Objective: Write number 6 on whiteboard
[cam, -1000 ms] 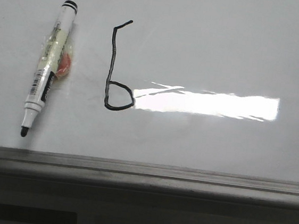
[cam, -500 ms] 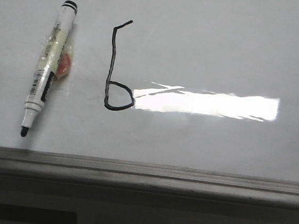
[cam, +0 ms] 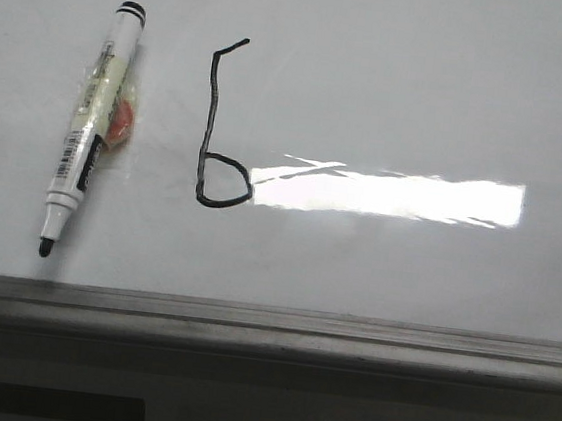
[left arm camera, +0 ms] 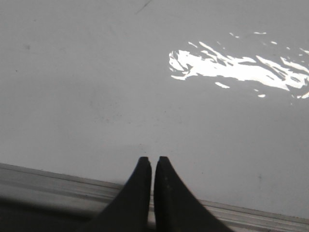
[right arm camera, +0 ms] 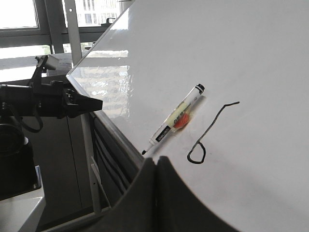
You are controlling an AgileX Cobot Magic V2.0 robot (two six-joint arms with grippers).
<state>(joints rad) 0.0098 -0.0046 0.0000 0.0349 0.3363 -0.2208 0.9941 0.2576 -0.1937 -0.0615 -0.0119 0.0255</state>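
Ink already down on surface [cam: 425, 85]: thin black 6 [cam: 211, 123] at about 10 o'clock from the middle of the front view, with a short flick at 12, a wobbly stem running 12 to 6 and a small closed loop at the foot, touching the 9 o'clock end of glare [cam: 388, 194]. Just beside it at 9 o'clock, marker [cam: 88, 135], flat on the surface and uncapped, long axis roughly 1 to 7 o'clock, butt end at 1, black tip at 7 and near frame [cam: 269, 320] without touching it. No fingers anywhere in the front view. Left fingers [left arm camera: 152, 164] pressed together on nothing, over the frame, with only bare surface and glare ahead; neither marker nor 6 in that view. Right fingers [right arm camera: 155, 164] likewise closed and empty, off the near edge, with marker [right arm camera: 176, 121] and 6 [right arm camera: 211, 126] both ahead and well apart from the tips. Judged complete as a task: figure closed and legible, tool set down, both arms clear. Should a retouch be wanted, turns on the marker rather than the 6: lies on the left arm's side of the surface, so probably nearer that arm, though cannot tell for sure; would call for spreading the fingers and closing across the barrel, square to its 1-to-7 axis, away from the wet tip and the fresh line at 3 o'clock of it.
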